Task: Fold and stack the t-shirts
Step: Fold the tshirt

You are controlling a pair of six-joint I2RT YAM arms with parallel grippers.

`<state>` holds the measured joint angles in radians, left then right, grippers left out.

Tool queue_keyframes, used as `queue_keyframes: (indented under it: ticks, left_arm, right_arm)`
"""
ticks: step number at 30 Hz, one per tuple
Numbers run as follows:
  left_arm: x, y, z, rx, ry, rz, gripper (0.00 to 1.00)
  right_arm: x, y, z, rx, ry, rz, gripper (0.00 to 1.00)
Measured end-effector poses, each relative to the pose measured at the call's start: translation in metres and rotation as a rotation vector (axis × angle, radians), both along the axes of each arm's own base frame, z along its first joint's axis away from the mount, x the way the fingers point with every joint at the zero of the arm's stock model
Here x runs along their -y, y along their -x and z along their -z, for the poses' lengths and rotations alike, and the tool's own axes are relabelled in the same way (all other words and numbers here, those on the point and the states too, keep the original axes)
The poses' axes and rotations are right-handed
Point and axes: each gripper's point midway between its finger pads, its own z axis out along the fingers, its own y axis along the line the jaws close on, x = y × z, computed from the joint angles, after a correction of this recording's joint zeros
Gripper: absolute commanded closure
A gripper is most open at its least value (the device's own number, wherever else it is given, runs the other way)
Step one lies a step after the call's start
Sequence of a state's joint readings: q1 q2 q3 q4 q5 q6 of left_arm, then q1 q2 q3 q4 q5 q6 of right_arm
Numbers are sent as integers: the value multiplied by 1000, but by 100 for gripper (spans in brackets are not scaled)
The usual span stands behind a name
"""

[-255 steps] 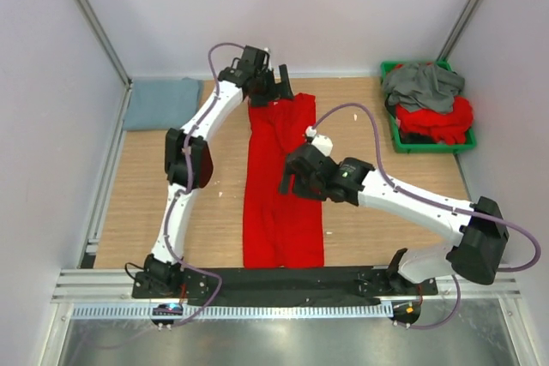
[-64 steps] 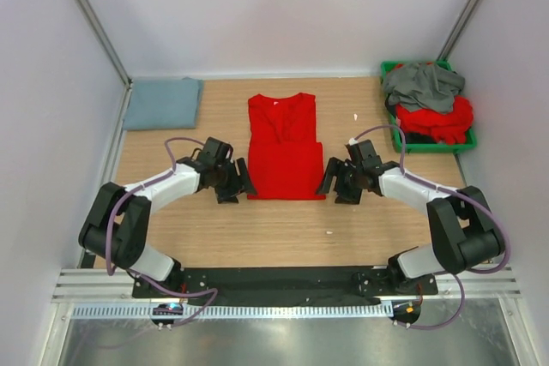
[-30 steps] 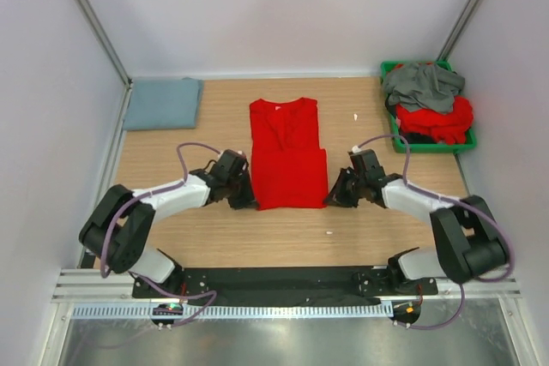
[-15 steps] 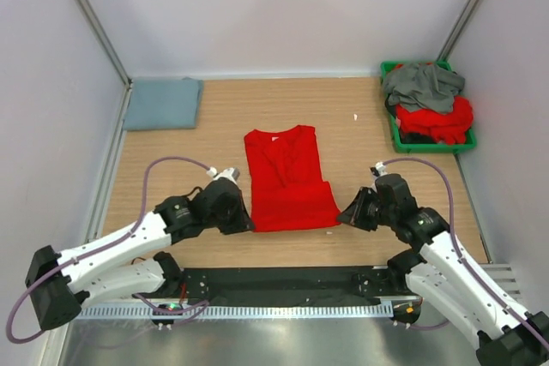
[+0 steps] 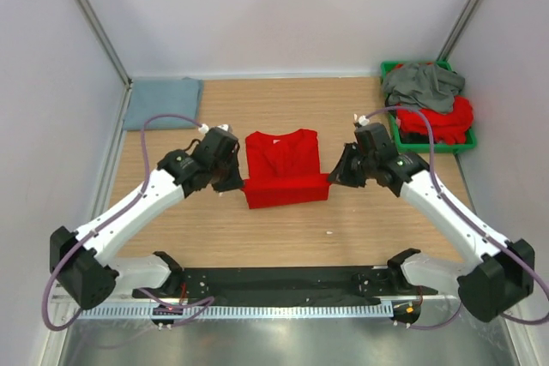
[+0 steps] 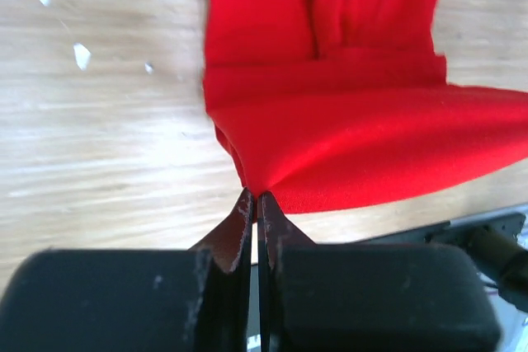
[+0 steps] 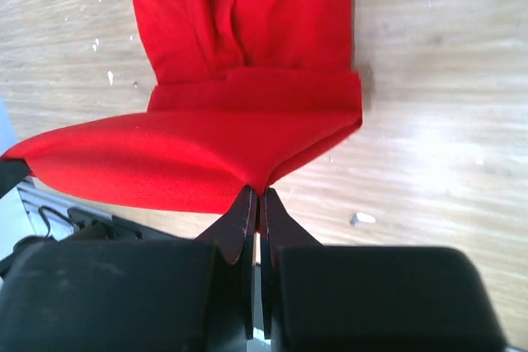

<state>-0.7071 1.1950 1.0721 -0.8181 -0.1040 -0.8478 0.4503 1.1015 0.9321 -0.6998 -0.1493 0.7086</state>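
A bright red t-shirt (image 5: pixel 283 165) lies in the middle of the wooden table, collar towards the far side. Its near folded edge is lifted and hangs stretched between both grippers. My left gripper (image 5: pixel 241 183) is shut on the left corner of that fold (image 6: pixel 330 146); in the left wrist view its tips (image 6: pixel 254 197) pinch the red cloth. My right gripper (image 5: pixel 333 179) is shut on the right corner, and its tips (image 7: pixel 256 192) pinch the cloth (image 7: pixel 206 154) too. A folded blue-grey t-shirt (image 5: pixel 161 102) lies at the far left.
A green bin (image 5: pixel 429 148) stands at the far right, with a dark grey shirt (image 5: pixel 422 83) on top of crumpled red shirts (image 5: pixel 444 119). Small white specks (image 5: pixel 328 231) dot the bare wood (image 5: pixel 283 229) near the shirt.
Both grippers, holding the fold's corners, pulled the shirt towards the near edge, then raised the fold and carried it back towards the collar. The shirt now looks shorter.
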Motion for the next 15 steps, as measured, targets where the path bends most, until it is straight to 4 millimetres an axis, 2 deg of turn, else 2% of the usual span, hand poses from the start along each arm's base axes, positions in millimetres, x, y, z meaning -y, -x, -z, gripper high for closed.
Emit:
queue_keyframes:
  ticks: [4, 9, 12, 13, 15]
  left_arm:
    - [-9, -31, 3, -31, -26, -10, 100]
    - [-13, -79, -2, -41, -25, -12, 100]
    - [-13, -115, 0, -64, -14, -14, 100]
    - [-11, -133, 3, -71, -5, -12, 93]
    - [-7, -173, 14, -99, 8, 3, 64]
  right_arm:
    - [-8, -24, 3, -9, 36, -8, 99]
    - [-15, -65, 3, -8, 80, -8, 99]
    - [-14, -105, 1, -4, 98, 17, 99]
    - [-13, -123, 1, -2, 103, 29, 98]
    - [-11, -162, 5, 5, 110, 58, 51]
